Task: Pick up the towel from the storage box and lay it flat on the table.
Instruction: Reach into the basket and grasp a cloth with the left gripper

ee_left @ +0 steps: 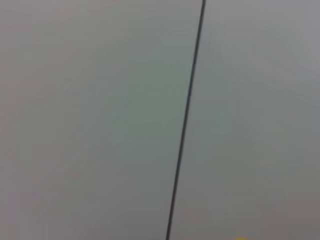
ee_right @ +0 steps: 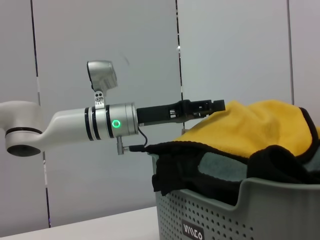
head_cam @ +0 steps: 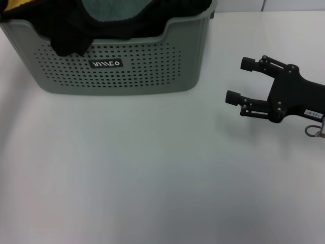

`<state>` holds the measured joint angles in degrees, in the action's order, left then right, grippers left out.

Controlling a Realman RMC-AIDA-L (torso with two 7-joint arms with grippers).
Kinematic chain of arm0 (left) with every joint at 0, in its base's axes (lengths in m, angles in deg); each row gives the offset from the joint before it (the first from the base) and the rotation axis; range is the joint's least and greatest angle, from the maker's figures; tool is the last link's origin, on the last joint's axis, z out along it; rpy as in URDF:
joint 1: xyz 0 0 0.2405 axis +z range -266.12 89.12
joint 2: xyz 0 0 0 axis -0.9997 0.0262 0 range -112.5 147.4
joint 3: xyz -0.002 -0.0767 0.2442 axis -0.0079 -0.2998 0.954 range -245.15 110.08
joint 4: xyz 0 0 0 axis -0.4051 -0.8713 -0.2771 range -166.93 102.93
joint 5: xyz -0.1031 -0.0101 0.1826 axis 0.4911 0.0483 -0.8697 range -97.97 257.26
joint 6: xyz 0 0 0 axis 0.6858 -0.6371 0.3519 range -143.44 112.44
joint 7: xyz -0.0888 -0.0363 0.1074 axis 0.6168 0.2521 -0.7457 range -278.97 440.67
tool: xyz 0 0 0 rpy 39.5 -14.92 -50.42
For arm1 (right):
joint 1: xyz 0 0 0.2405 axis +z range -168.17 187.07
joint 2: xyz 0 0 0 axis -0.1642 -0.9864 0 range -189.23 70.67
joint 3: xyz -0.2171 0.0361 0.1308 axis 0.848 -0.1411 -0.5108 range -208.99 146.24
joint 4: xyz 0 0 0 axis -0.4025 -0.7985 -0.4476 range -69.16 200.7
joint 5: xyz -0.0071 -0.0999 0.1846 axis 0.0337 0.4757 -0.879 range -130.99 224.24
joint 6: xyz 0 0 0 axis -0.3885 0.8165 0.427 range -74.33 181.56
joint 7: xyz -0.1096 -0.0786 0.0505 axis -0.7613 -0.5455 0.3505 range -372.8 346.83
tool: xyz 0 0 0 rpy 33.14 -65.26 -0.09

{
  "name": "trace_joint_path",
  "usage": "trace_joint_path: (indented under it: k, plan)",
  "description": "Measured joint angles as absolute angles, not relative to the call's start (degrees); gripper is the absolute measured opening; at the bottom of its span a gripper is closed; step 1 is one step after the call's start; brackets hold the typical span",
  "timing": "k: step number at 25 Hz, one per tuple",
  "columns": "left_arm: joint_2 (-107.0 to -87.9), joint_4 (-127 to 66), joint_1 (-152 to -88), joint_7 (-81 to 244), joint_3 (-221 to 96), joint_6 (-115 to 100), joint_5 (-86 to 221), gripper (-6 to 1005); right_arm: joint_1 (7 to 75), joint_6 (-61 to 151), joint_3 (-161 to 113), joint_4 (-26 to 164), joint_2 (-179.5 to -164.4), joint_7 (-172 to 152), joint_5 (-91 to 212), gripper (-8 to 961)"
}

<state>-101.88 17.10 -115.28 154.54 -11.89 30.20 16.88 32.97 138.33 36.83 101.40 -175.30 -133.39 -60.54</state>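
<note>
One storage box [head_cam: 122, 68] stands on the table [head_cam: 152, 173] at the far left of the head view, its perforated front wall and small dark label with white lettering facing the camera. One black cloth [head_cam: 71, 35] hangs over the dipped front rim, and one teal-grey cloth [head_cam: 109, 10] lies behind it inside the box. One towel [ee_right: 255, 127], yellow with black edge binding, is heaped on top of the box contents; in the head view only a yellow corner shows at the upper left edge.

The left gripper [ee_right: 212, 106] is seen from the right wrist camera, extended level over the box with its tip at the edge of the yellow towel. Whether it is touching or gripping the cloth cannot be told, but its fingers are partly open. The left wrist view shows only a plain grey wall panel with one dark seam.

At the right of the head view, the right gripper [head_cam: 242, 80] hovers above the bare table, well apart from the box. Its two fingers are spread wide and hold nothing.
</note>
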Motion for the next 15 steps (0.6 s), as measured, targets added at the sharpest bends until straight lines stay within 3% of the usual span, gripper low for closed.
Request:
trace_joint_path:
  k: [4, 15]
  plan:
    - [-101.73, 15.3, -116.2, 153.7, -11.9, 29.7, 16.9, 538, 33.1, 138.3, 36.8, 101.4, -175.30, -133.4, -60.6, 872]
    - [-101.69, 13.8, -116.5, 151.3, -11.9, 29.6, 17.6, 551, 33.0, 138.4, 36.7, 101.4, -175.30, -133.4, -60.7, 871]
